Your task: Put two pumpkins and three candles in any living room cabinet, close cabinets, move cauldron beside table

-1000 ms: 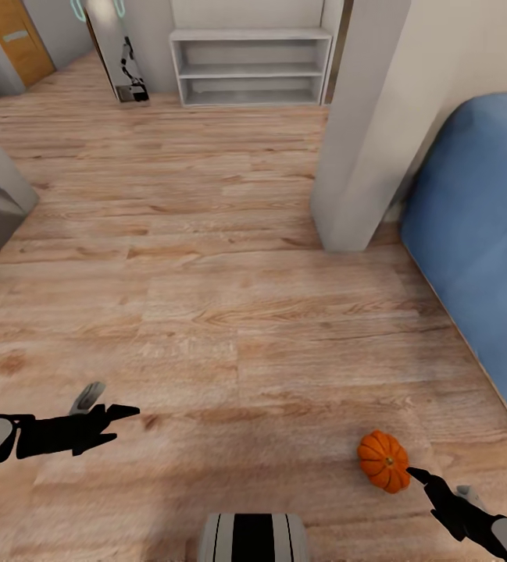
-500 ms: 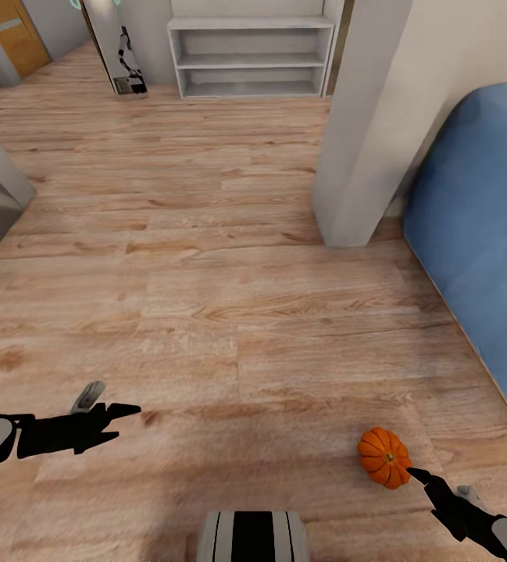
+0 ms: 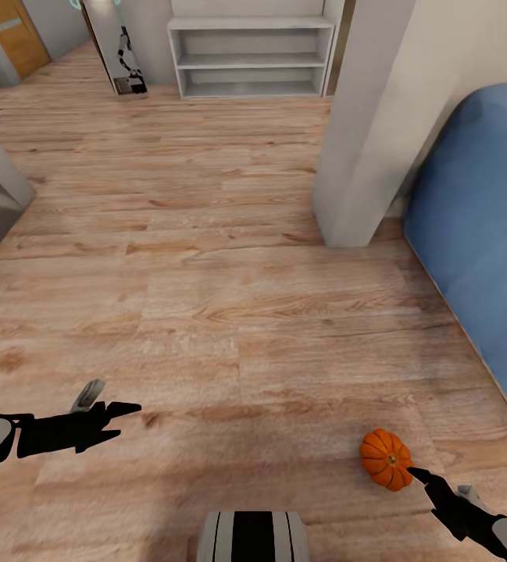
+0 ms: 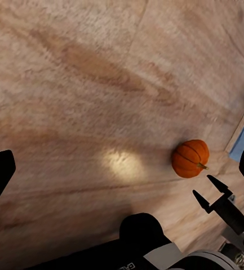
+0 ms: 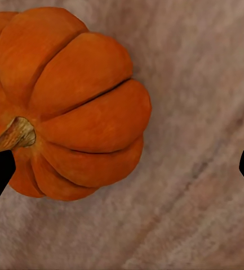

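One small orange pumpkin (image 3: 387, 459) lies on the wooden floor at the lower right of the head view. My right gripper (image 3: 419, 474) is right beside it, fingertips almost at its near side. In the right wrist view the pumpkin (image 5: 71, 112) is close up with its stem showing, off to one side of the open right gripper (image 5: 122, 169). My left gripper (image 3: 108, 402) hovers open over bare floor at the lower left. The left wrist view looks across at the pumpkin (image 4: 190, 158) and the right gripper (image 4: 207, 189). Candles, cabinet, cauldron and table are out of view.
A white wall corner (image 3: 358, 156) juts out ahead on the right, with blue upholstery (image 3: 480, 250) behind it. An empty white shelf unit (image 3: 251, 58) stands at the far wall, an orange door (image 3: 7, 35) far left. My base (image 3: 253, 537) shows at the bottom.
The head view shifted slightly a second ago, sliding the far shelf upward. The pumpkin sits a touch further right now. Both arms hold about the same places.
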Tool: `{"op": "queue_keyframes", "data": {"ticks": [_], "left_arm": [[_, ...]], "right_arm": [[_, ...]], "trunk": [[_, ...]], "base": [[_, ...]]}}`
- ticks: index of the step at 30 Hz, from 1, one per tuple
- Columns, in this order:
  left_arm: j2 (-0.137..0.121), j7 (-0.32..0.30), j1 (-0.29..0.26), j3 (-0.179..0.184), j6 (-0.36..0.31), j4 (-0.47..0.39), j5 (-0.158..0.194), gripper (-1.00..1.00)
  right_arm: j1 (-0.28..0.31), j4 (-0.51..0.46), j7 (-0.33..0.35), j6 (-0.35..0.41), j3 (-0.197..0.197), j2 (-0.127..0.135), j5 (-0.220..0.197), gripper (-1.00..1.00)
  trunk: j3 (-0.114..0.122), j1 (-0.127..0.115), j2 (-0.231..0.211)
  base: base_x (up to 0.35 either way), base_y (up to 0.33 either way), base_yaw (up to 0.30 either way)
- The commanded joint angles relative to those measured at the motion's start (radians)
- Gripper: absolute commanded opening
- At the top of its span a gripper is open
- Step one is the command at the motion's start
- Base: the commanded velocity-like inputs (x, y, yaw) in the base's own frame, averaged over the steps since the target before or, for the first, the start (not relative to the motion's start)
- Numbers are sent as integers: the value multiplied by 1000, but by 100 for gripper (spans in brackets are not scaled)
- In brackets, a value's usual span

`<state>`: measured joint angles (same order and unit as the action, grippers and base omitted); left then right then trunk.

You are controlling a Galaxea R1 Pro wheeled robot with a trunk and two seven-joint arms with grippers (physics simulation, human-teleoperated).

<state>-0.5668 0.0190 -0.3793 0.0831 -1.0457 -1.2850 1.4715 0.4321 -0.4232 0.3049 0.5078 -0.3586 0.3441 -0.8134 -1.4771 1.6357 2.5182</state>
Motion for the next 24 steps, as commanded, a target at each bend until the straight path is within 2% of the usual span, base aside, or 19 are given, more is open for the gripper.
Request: {"op": "queue_keyframes", "data": {"ticks": [1,14,24], "left_arm": [[-1,2,0,1,-1,0,3,100],[2,2,0,4,-1,0,3,100],[5,2,0,6,-1,0,3,100]], "right_arm": [[0,0,2,8,-6,0,-1,100],[-1,-3,3,11,-7,2,-3,100],[-3,-3,3,9,-6,1,-3,100]], "trunk": [[-1,0,0],[-1,0,0],[-1,0,0]], "base": [[4,4,0],[25,24,0],[122,9,0]]}}
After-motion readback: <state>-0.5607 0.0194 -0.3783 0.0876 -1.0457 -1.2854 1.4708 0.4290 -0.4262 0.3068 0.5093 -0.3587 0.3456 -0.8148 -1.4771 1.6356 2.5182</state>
